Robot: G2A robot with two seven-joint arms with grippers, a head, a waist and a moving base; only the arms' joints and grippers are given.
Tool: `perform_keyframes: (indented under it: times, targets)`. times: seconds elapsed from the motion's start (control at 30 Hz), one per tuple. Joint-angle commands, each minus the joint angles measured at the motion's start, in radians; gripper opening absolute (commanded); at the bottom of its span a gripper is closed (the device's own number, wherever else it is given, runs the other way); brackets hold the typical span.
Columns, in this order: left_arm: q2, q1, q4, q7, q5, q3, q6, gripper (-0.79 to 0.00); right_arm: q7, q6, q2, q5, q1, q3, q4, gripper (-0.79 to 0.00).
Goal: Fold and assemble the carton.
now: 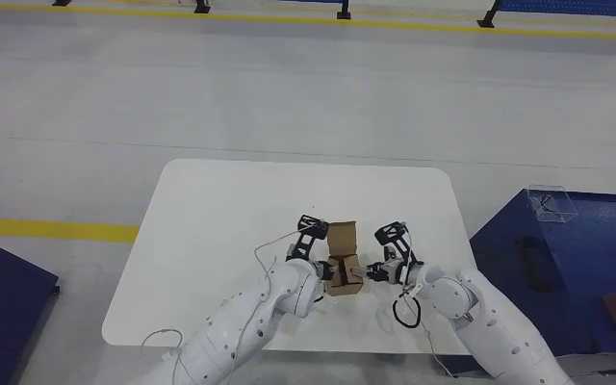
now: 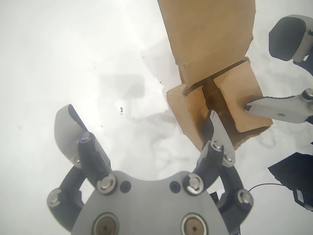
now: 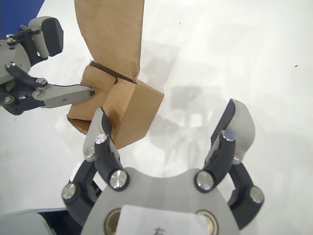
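**Top view.** The carton (image 1: 343,260) stands on the white surface (image 1: 212,221), near its front edge, between my two arms. The left hand (image 1: 320,252) flanks it on one side and the right hand (image 1: 381,253) on the other, each touching it. A blue box (image 1: 539,250) stands on the floor beside the surface, on the right.

**Left wrist view.** The left hand (image 2: 138,116) is spread wide and grasps nothing. One finger (image 2: 216,128) lies over the dark gap between the two folded side flaps on top of the carton (image 2: 244,86). The other finger hangs apart over bare surface. The long lid flap (image 2: 207,32) is unfolded on the far side. The right hand (image 2: 269,72), likewise released, sets one fingertip on the side flap nearest it.

**Right wrist view.** The right hand (image 3: 168,113) is spread wide. One finger (image 3: 104,123) rests against the carton (image 3: 141,113) at its top edge, and the other is clear of it. The left hand (image 3: 69,64) sets one fingertip on the opposite flap; I cannot tell how firmly.
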Motion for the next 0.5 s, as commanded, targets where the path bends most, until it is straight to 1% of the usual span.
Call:
perform_keyframes:
  times: [0.0, 0.3, 0.37, 0.47]
  targets:
    - [-0.008, -0.006, 0.017, -0.002, -0.002, 0.001, 0.003, 0.000, -0.001, 0.001, -0.002, -0.004, 0.001, 0.002, 0.004, 0.000]
    - [-0.033, -0.008, 0.059, -0.011, -0.019, -0.004, -0.015, 0.000, 0.027, 0.019, -0.016, -0.004, 0.009, -0.010, 0.026, 0.000]
    - [-0.035, -0.007, 0.052, -0.005, -0.015, -0.013, -0.011, 0.000, 0.018, 0.011, -0.018, 0.013, 0.009, 0.001, 0.025, 0.000]
    - [-0.032, 0.009, 0.009, 0.012, -0.020, -0.044, -0.019, 0.000, 0.001, 0.002, -0.015, 0.047, 0.003, 0.035, 0.019, 0.000]
